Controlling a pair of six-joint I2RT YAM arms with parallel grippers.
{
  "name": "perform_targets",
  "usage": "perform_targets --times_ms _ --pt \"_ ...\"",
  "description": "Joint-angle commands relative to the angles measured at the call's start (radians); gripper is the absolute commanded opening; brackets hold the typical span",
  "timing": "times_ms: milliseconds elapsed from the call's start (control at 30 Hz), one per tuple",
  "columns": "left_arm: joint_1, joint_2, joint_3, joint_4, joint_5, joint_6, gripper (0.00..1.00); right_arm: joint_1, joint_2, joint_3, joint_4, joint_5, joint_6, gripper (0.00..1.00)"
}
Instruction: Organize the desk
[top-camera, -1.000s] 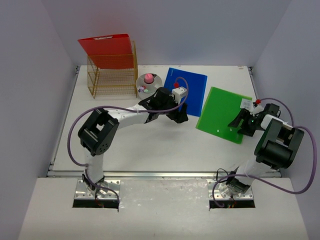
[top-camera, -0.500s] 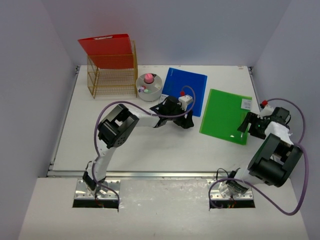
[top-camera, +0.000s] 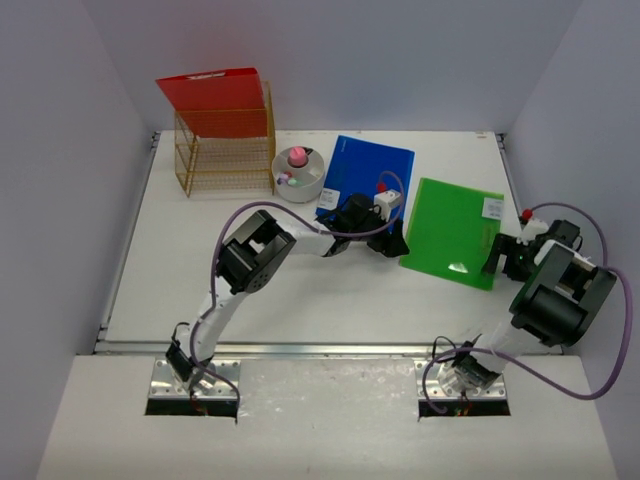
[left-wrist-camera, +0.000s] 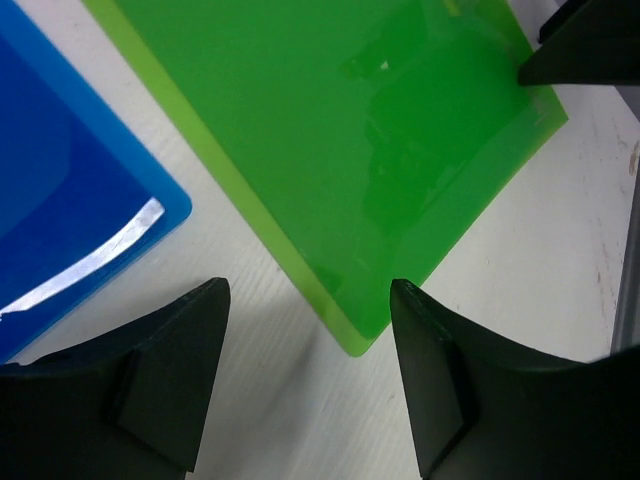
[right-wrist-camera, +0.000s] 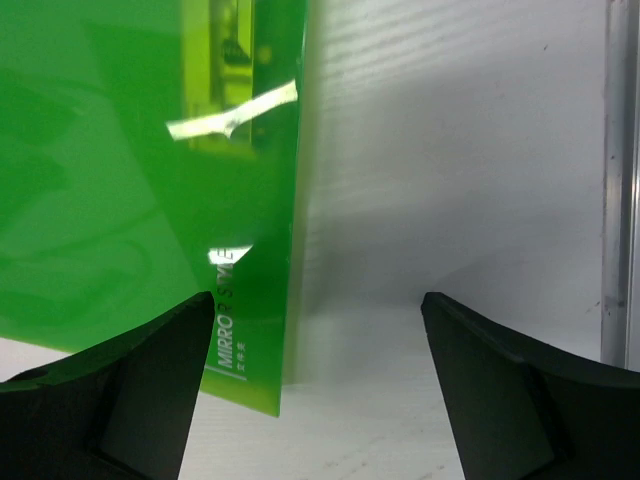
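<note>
left fingers (left-wrist-camera: 160, 380), released, frame the green folder's (top-camera: 452, 232) near-left corner above the bench (top-camera: 250, 290); right fingers (right-wrist-camera: 120, 390), also released, straddle its right edge.

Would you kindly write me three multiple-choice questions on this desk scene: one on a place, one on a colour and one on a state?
1. Where is the red folder?
A. on the gold wire rack
B. flat on the table's near edge
C. held by an arm

2. What colour is the folder nearest the right pincer?
A. blue
B. green
C. red

3. How does the left pincer stand?
A. shut on a folder
B. open, holding nothing
C. shut on a ball

Answers:
1 A: the top view shows it resting on the rack.
2 B: the green folder fills most of the left half of the right wrist view.
3 B: its fingers stand apart, with the green folder's corner between them.
</note>
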Motion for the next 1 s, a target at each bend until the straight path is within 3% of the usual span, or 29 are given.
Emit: perform_targets --times_ms 0,333,433,567,600,633,700,967 --pt "-0.029 0.053 0.069 0.055 0.016 -0.061 0.64 -0.009 0.114 -0.024 0.056 -0.07 -0.025 0.89" --pt "-0.046 0.194 0.112 0.078 0.057 -0.192 0.62 0.04 0.181 -0.022 0.035 -0.312 -0.066 0.8" --pt "-0.056 0.215 0.126 0.074 0.063 -0.205 0.62 0.059 0.237 0.049 -0.095 -0.385 -0.126 0.75" --pt "-0.064 0.24 0.144 0.083 0.083 -0.245 0.61 0.072 0.386 0.27 -0.387 -0.491 -0.235 0.74" --pt "-0.064 0.243 0.145 0.083 0.084 -0.246 0.61 0.072 0.404 0.296 -0.402 -0.496 -0.251 0.7" --pt "-0.066 0.246 0.15 0.083 0.09 -0.251 0.61 0.073 0.419 0.321 -0.456 -0.52 -0.274 0.58" --pt "-0.066 0.251 0.153 0.084 0.096 -0.254 0.61 0.08 0.438 0.373 -0.538 -0.59 -0.321 0.45" --pt "-0.065 0.259 0.15 0.094 0.104 -0.277 0.6 0.152 0.407 0.43 -0.72 -0.637 -0.454 0.33"
